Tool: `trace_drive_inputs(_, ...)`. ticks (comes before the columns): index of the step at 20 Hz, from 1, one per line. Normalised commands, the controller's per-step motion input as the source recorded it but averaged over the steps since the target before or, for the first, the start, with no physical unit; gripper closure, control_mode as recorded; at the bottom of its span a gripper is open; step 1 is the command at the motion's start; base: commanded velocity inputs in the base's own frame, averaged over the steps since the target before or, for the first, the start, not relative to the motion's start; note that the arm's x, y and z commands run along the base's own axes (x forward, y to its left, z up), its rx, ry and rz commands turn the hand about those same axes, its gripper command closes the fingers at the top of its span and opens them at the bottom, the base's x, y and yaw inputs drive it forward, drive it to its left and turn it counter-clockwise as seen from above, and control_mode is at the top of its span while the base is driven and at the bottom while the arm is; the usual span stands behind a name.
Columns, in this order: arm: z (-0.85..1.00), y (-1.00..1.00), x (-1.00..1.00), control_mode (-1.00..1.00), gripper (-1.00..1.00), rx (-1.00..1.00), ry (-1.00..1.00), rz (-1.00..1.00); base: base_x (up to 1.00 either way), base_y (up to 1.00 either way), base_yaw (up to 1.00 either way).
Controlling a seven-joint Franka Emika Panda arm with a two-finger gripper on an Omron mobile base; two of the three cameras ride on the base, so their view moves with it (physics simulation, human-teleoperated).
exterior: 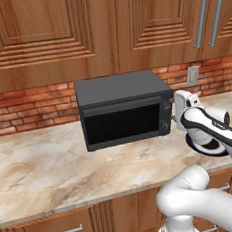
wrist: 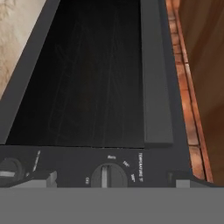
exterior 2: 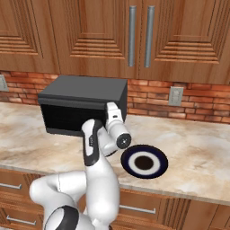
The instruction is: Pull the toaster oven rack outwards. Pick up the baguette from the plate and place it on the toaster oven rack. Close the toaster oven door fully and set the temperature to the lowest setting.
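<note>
Nearest to you, the white arm rises from the base and bends forward over the marble counter. Its gripper sits at the right end of the toaster oven, pointing at the narrow control strip from about 3 o'clock of the oven front in the left base view. You can make out the fingertips at the lower left and lower right of the hand view; the jaws stand spread wide with nothing between them.

Just under the wrist, the plate lies flat on the counter at roughly 4 o'clock from the oven in the right base view, with its dark navy rim showing. In the left base view you only catch a sliver of its rim below the forearm. You cannot tell from these pictures whether the brown patch at its centre is the baguette.

In the hand view, rolled on its side, a round control knob sits at 6 o'clock, with small white markings around it, and a second knob shows at 8 o'clock. Beyond them the toaster oven door is shut flat against the oven front, its glass window dark. Faint wire lines of the toaster oven rack show through the glass.

Farthest back, the brick backsplash runs behind the oven, with a wall outlet at 2 o'clock and wooden cabinets above.
</note>
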Motion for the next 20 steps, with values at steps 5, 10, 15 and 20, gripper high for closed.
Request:
trace_drive_inputs(5,-0.09,0.0,0.14,-1.0,-1.0,0.0,0.0,-0.01,0.0,0.0,0.0)
trace_drive_inputs(10,-0.07,0.0,0.12,-1.0,-1.0,0.0,0.0,-0.02,0.0,0.0,0.0)
trace_drive_inputs(15,-0.03,0.0,0.11,-1.0,-1.0,0.0,0.0,-0.02,0.0,0.0,0.0)
trace_drive_inputs(20,-0.04,0.0,0.12,-1.0,-1.0,0.0,0.0,-0.01,0.0,0.0,0.0)
